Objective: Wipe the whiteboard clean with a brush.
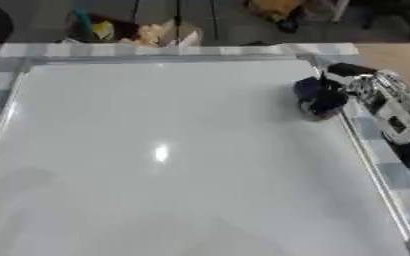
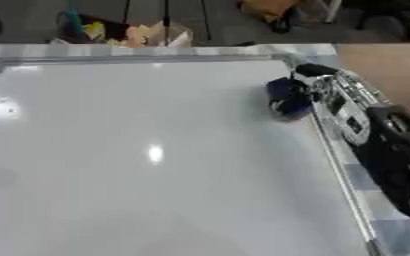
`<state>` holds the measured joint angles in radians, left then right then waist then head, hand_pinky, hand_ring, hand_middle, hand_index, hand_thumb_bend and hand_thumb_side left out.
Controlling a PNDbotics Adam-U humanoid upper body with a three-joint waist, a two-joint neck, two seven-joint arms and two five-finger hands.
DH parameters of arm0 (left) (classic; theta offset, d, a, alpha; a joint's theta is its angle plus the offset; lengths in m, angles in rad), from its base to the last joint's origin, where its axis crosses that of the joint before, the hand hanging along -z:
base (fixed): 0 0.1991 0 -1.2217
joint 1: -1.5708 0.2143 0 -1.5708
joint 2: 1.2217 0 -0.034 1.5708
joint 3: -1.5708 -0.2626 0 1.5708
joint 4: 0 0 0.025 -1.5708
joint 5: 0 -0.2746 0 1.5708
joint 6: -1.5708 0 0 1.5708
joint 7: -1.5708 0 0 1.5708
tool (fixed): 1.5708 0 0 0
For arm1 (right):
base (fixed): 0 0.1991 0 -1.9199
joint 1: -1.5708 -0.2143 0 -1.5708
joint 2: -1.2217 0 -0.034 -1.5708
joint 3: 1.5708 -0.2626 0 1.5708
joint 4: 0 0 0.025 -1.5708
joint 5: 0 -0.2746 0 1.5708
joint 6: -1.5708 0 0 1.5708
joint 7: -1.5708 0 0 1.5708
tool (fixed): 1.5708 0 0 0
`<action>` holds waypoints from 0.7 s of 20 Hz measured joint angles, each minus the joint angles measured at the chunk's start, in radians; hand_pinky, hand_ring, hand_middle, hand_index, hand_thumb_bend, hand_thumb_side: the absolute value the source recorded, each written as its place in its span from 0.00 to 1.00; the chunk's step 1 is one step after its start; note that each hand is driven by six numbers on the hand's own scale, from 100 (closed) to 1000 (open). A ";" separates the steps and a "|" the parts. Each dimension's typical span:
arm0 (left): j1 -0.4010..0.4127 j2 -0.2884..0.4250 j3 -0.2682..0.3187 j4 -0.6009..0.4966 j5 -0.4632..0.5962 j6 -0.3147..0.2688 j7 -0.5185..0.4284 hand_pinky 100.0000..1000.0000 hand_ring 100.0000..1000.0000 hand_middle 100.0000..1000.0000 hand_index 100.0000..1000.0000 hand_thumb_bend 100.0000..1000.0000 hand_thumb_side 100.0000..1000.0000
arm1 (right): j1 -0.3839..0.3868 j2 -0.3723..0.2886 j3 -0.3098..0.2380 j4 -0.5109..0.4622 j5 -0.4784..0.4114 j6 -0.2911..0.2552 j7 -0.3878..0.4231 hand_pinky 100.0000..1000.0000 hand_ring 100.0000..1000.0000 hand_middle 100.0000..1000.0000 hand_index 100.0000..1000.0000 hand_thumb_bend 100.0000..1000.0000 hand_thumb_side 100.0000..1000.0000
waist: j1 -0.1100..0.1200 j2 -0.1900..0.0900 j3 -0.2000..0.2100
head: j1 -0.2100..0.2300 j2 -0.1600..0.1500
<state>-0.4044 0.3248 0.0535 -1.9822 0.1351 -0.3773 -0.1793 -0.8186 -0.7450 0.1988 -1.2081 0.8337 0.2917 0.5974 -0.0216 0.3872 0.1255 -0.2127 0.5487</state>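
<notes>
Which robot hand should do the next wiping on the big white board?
The right hand. Its fingers are already curled round the dark blue brush, which sits on the whiteboard near its upper right edge. The left hand shows in neither view, so it is probably farther from the work.

1. A checked cloth (image 1: 390,165) is spread under the work area.
2. A cardboard box (image 2: 160,34) is seen on the floor beyond, beside yellow and teal clutter (image 1: 95,27).
</notes>
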 measured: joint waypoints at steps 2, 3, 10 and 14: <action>0.000 0.000 0.000 0.000 0.000 0.000 0.000 0.32 0.54 0.49 0.69 0.03 0.98 | 0.000 0.000 0.002 0.000 -0.006 -0.002 0.002 0.49 0.55 0.25 0.40 0.00 0.43 | 0.000 0.000 0.002 | 0.000 0.000; 0.000 0.000 0.000 0.000 0.000 0.001 -0.001 0.32 0.54 0.49 0.69 0.03 0.98 | 0.000 0.000 0.002 0.000 -0.008 -0.002 0.003 0.49 0.55 0.25 0.40 0.00 0.43 | 0.000 0.000 0.002 | 0.000 0.000; 0.000 0.000 0.000 0.000 0.001 0.002 -0.002 0.32 0.54 0.49 0.69 0.03 0.98 | -0.001 0.000 0.006 0.000 -0.019 -0.004 0.007 0.49 0.54 0.24 0.40 0.00 0.43 | -0.004 0.000 0.005 | 0.000 0.000; 0.000 0.000 0.000 0.000 0.002 0.002 -0.002 0.32 0.54 0.49 0.69 0.03 0.98 | -0.006 0.002 0.017 -0.001 -0.025 -0.008 0.011 0.48 0.54 0.24 0.40 0.00 0.43 | -0.005 -0.001 0.007 | 0.000 0.000</action>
<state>-0.4048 0.3246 0.0533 -1.9822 0.1369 -0.3753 -0.1812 -0.8248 -0.7430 0.2160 -1.2094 0.8091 0.2832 0.6087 -0.0262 0.3863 0.1328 -0.2128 0.5487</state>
